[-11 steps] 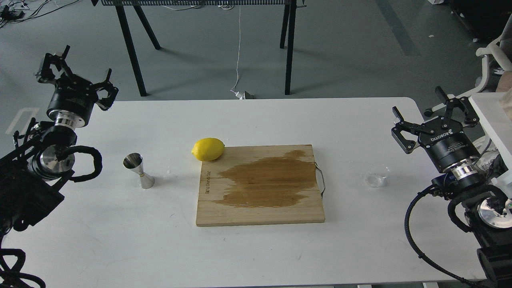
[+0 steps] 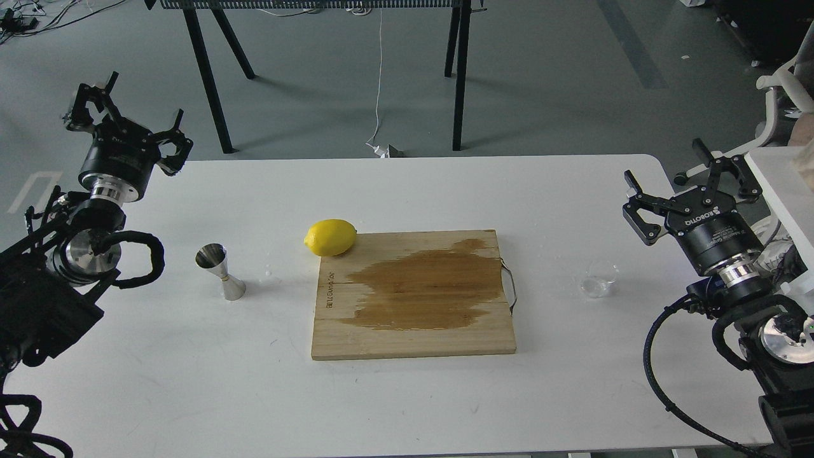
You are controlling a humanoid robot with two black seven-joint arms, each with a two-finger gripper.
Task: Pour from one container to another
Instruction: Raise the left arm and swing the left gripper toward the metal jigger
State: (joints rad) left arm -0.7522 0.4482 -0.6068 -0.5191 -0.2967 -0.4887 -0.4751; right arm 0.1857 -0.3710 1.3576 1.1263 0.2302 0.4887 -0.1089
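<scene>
The small transparent cup (image 2: 599,282) stands upright on the white table, right of the cutting board. The shiny steel jigger (image 2: 220,271) stands upright left of the board, below and left of the lemon. My left gripper (image 2: 124,105) hovers open over the table's far left corner, well above and left of the jigger, holding nothing. At the right edge my right gripper (image 2: 690,168) is open and empty too, up and to the right of the cup, clear of it.
A wooden cutting board (image 2: 413,331) with a wide dark wet stain lies mid-table. A yellow lemon (image 2: 331,237) rests at its far left corner. A few droplets (image 2: 269,273) sit right of the jigger. A white ledge (image 2: 779,184) borders the right side.
</scene>
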